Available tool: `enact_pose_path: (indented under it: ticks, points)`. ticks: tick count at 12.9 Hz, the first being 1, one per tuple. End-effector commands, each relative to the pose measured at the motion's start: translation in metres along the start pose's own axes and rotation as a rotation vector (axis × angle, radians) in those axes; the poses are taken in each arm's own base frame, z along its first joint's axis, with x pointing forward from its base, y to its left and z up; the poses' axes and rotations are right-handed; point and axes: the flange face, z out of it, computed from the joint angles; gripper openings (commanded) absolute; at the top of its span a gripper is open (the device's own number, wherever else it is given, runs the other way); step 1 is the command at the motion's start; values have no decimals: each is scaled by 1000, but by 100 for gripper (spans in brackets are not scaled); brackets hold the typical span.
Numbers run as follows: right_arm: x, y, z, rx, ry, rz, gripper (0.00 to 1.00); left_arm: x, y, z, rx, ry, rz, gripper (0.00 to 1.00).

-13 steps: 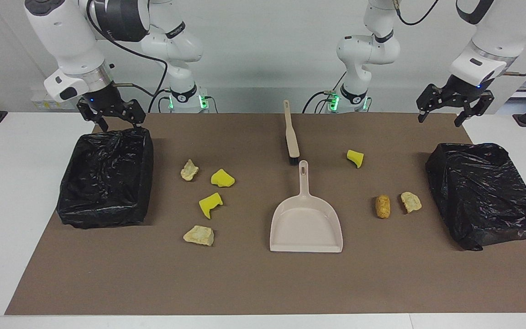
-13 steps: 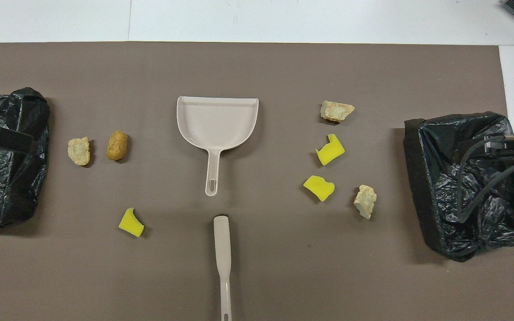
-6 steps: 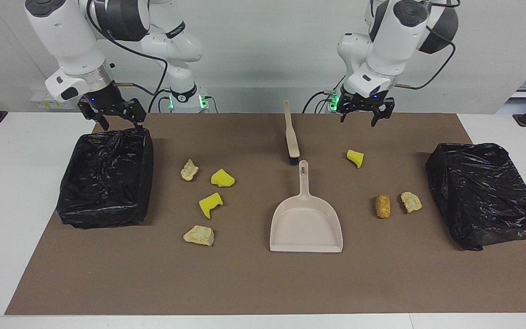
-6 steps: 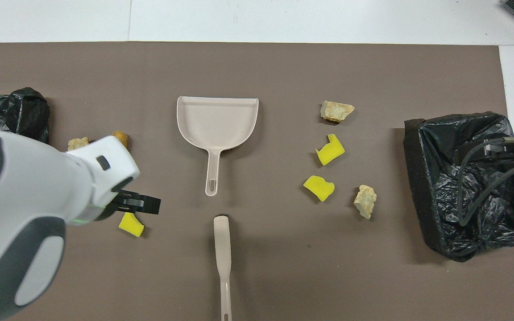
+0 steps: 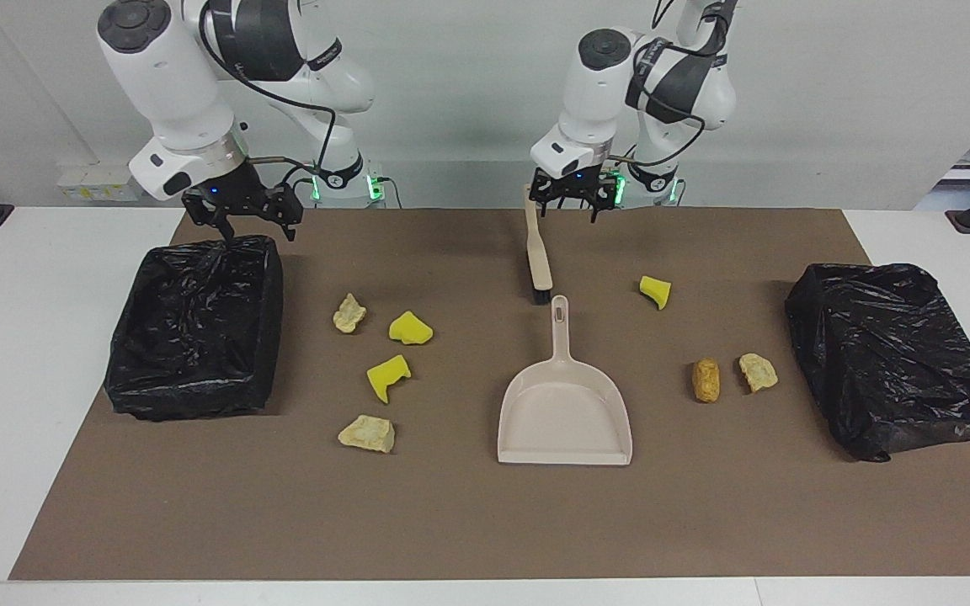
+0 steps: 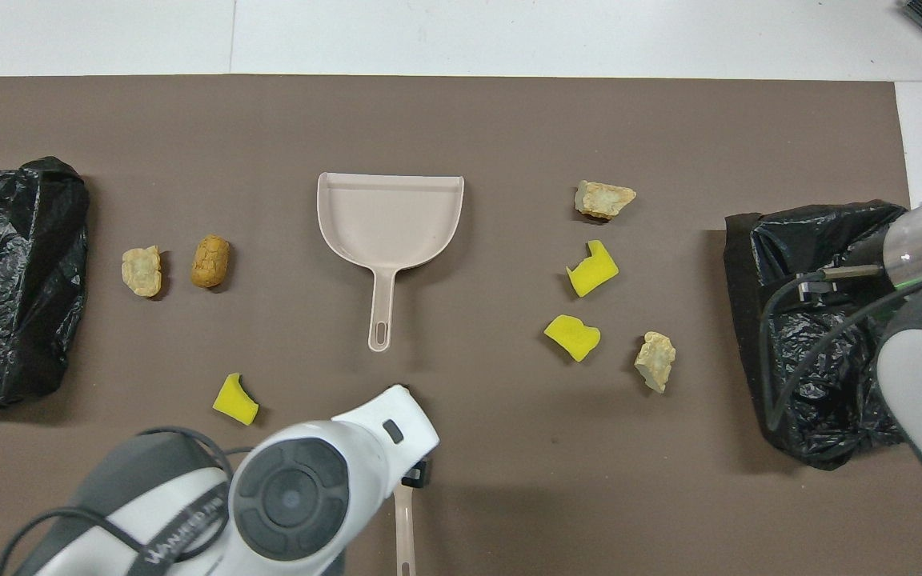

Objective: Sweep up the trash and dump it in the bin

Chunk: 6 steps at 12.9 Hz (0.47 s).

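Seven lumps of trash lie loose on the brown mat: four toward the right arm's end, three toward the left arm's. Between them the brush lies with its long axis running straight away from the robots, handle tip nearest them, bristles pointing at the dustpan handle. The left gripper, fingers apart and empty, hangs high over the brush's middle, so it is far the nearer. The right gripper, also spread, hovers over the black-lined bin.
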Motion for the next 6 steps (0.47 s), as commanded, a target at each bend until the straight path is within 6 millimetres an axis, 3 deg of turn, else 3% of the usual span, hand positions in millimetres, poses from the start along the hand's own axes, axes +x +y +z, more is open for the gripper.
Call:
enact_pose_path:
  ticks: [1, 4, 5, 6]
  points:
    - [14, -21, 25, 7, -45, 55, 100, -46, 31, 58, -19, 21, -18, 100]
    - [30, -68, 46, 51, -79, 149, 100, -87, 54, 91, 3, 2, 18, 100]
    - [34, -86, 45, 76, -78, 203, 100, -96, 58, 97, 9, -3, 22, 100]
    - [43, -113, 59, 73, -100, 216, 100, -98, 58, 99, 10, -3, 14, 100]
